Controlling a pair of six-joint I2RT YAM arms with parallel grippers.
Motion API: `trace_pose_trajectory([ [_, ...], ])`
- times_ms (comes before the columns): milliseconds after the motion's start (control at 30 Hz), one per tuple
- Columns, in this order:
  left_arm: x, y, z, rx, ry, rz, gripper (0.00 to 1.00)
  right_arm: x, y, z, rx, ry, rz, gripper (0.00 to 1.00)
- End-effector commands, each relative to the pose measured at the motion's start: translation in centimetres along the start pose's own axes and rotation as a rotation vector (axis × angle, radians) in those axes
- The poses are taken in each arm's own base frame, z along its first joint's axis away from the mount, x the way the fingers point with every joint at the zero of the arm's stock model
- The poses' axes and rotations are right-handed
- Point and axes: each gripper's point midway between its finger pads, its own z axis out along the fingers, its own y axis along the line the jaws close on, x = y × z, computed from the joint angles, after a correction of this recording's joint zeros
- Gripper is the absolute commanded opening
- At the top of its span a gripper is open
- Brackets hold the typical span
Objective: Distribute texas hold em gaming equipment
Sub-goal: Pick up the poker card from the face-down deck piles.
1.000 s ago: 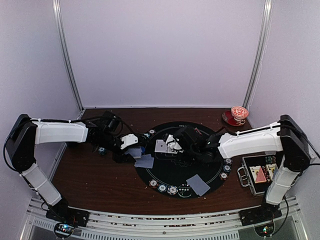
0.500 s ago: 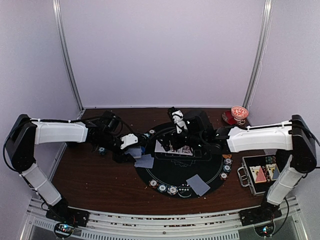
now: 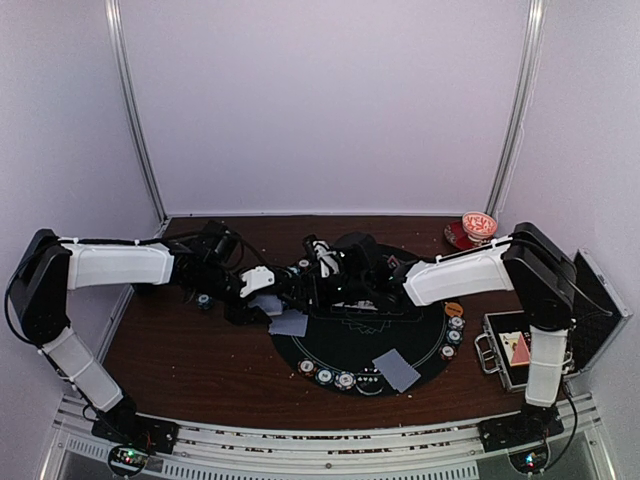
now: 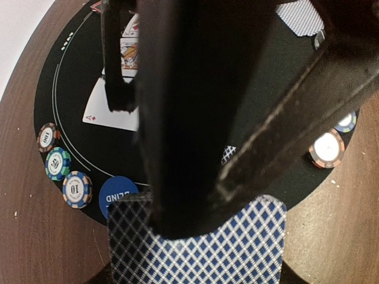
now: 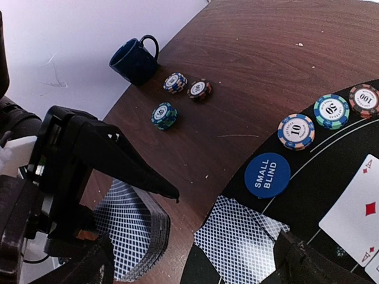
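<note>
My left gripper [image 3: 262, 288] is shut on a deck of blue-diamond-backed playing cards [image 4: 195, 245], held just off the left edge of the round black mat [image 3: 400, 335]. The deck also shows in the right wrist view [image 5: 127, 231]. My right gripper [image 3: 305, 280] is open and empty, right beside the deck, with its fingers [image 5: 308, 263] spread wide. Two face-down cards [image 5: 243, 236] overlap at the mat's edge below it. A blue SMALL BLIND disc [image 5: 267, 174] and three striped chips [image 5: 295, 131] lie on the mat's left rim. Face-up cards [image 4: 112, 106] lie mid-mat.
A dark blue mug [image 5: 135, 60] and three chips [image 5: 175, 82] sit on the wood left of the mat. Another face-down card [image 3: 397, 368], front chips [image 3: 325, 376], right-side chips [image 3: 452, 337] and an orange disc [image 3: 453, 309] lie on the mat. The cup and saucer [image 3: 478, 227] and the open metal case [image 3: 515, 345] are at the right.
My right arm has swung from the mat's middle up and over to the left, ending next to the deck in my left gripper. The left arm has not moved.
</note>
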Motion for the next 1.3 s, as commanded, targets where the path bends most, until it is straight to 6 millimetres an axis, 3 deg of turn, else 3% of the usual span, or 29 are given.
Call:
trace_pose_trajectory([
  [0, -1.2, 0.3, -0.8, -0.016, -0.048, 0.035, 0.61, -1.6, 1.9, 1.2, -0.118, -0.036, 0.044, 0.94],
  [533, -1.2, 0.1, -0.7, -0.01, -0.047, 0.036, 0.61, -0.2, 1.9, 5.0, -0.267, -0.011, 0.194, 0.83],
  [733, -1.1, 0.2, -0.7, -0.012, -0.044, 0.037, 0.61, -0.1, -0.5, 5.9, -0.193, -0.01, 0.231, 0.72],
  [900, -1.0, 0.1, -0.6, -0.01, -0.041, 0.036, 0.61, -0.3, -3.7, 4.3, -0.106, -0.034, 0.26, 0.57],
  [1000, -1.0, 0.2, -0.5, -0.01, -0.04, 0.035, 0.61, -0.5, -4.5, 3.2, -0.086, -0.045, 0.251, 0.49],
  [1133, -0.8, 0.2, -0.4, -0.009, -0.034, 0.031, 0.61, -0.9, -3.1, 2.6, -0.132, -0.035, 0.222, 0.42],
  [1267, -0.8, 0.3, -0.3, -0.01, -0.033, 0.03, 0.61, -1.3, -0.5, 2.1, -0.215, -0.026, 0.191, 0.42],
])
